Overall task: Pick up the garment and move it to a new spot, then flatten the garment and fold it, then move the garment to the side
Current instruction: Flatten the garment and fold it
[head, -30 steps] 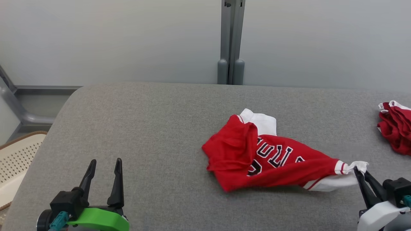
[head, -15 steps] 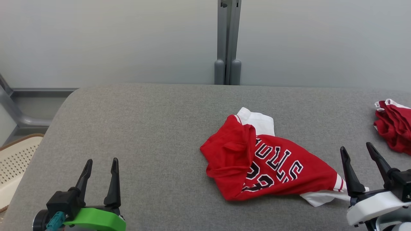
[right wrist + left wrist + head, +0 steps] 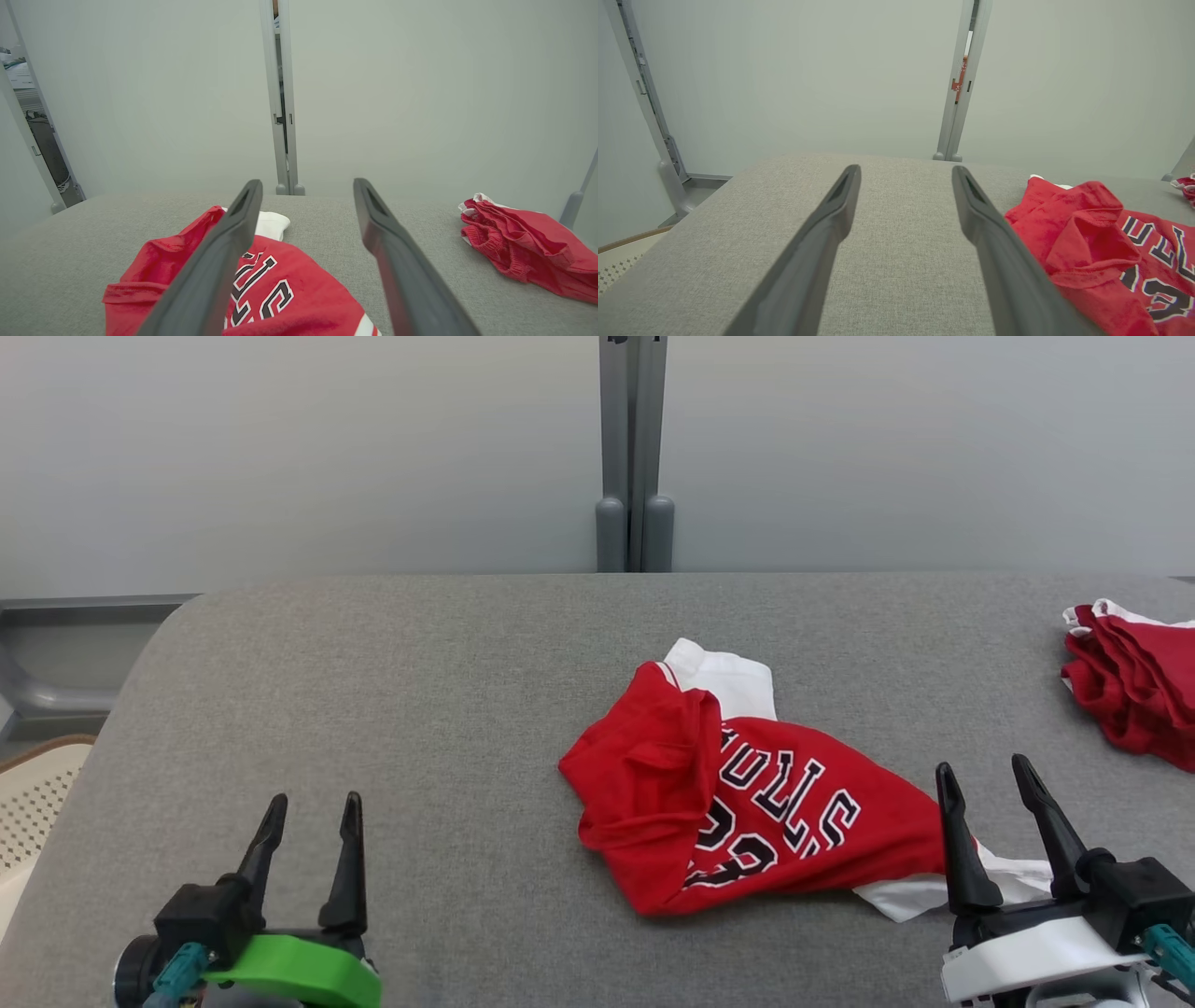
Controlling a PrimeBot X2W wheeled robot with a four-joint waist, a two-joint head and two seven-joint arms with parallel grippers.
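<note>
Where it crumples, the jersey (image 3: 644,803) reads "ULLS"

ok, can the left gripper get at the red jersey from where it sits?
Probably yes. The left gripper is open, and bare grey table lies between it and the red jersey; nothing stands in that path.

The jersey (image 3: 644,784) is red with white trim and black letters edged white. The table (image 3: 420,691) is grey, the other garment (image 3: 1134,686) red and white. The left gripper (image 3: 313,803) is black on green, the right gripper (image 3: 985,770) black on white.
</note>
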